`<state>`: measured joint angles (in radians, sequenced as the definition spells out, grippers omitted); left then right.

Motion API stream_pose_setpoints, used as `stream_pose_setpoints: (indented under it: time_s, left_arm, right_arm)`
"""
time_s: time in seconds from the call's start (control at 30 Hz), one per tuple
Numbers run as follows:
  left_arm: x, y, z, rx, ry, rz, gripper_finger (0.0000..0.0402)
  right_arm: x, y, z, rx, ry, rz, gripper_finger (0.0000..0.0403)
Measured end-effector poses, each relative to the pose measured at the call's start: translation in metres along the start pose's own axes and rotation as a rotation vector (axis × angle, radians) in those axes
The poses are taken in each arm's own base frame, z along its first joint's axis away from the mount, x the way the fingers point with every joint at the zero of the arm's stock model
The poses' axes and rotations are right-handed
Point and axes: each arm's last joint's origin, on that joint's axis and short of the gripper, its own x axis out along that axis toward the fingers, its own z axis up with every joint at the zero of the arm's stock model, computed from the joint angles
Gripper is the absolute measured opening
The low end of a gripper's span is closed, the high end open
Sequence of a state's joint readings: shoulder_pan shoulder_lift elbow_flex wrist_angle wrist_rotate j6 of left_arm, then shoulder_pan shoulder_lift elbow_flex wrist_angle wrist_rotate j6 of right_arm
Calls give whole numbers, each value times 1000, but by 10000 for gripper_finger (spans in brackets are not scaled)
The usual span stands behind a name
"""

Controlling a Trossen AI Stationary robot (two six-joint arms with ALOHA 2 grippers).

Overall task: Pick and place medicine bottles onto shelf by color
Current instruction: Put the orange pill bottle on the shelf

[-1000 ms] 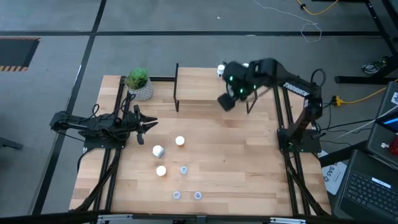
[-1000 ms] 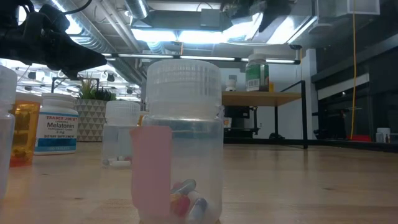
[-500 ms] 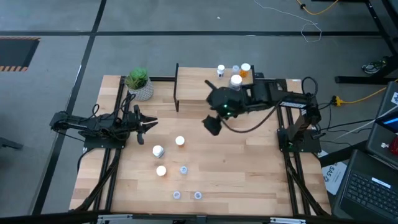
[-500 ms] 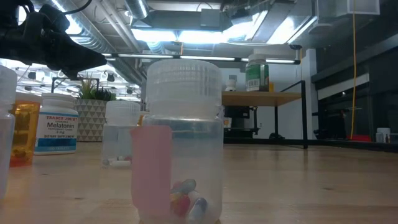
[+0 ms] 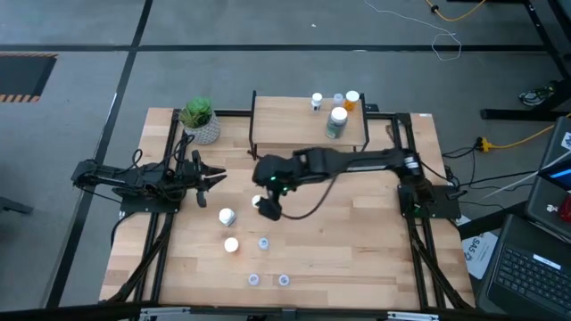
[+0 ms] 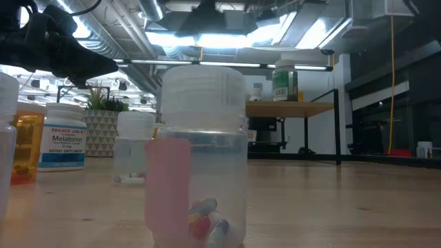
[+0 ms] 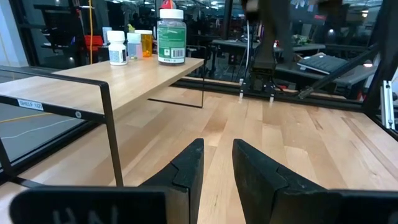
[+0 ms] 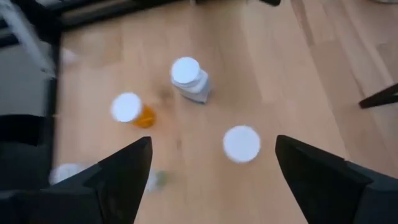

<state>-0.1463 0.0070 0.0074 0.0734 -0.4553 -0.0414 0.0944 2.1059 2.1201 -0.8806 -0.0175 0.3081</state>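
The right gripper [image 5: 268, 208] is held wide open, empty, above 3 white-capped bottles [image 8: 189, 79] on the table [image 5: 357, 232]. 4 bottles [image 5: 336, 122] are seen on the shelf [image 5: 294, 125]. The left gripper [image 5: 212, 177], narrowly parted, is parked at the table's left edge.

We see a wooden desk [image 5: 357, 232] carrying a shelf [image 5: 285, 134], a potted plant [image 5: 200, 119] and loose bottles. On the shelf stand four bottles: a green one [image 5: 336, 123], an orange one [image 5: 351, 99], a white one [image 5: 316, 101] and a small clear one [image 5: 337, 99], all well ahead of the left fingers [image 7: 186, 171]. Between and ahead of the spread right fingers [image 8: 118, 171] stand a white bottle [image 8: 189, 79], an orange bottle [image 8: 132, 111] and a white-capped one [image 8: 241, 144]. Three tiny clear bottles [image 5: 264, 242] stand nearer the desk's front edge.
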Motion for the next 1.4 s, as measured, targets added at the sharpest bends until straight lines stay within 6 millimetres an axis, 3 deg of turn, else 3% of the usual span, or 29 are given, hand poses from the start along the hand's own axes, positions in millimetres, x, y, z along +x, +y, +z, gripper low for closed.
stream_pose_setpoints:
  time_s: [0.23,0.47,1.4]
  left_arm:
    - [0,0,0,2,2,0,80]
    - [0,0,0,2,2,0,80]
    - [0,0,0,3,4,0,80]
  right_arm:
    - [70,-9,-19,-76,93,-103,343]
    - [104,-16,-32,-47,127,-212,342]
    - [116,-18,-36,-18,125,-256,342]
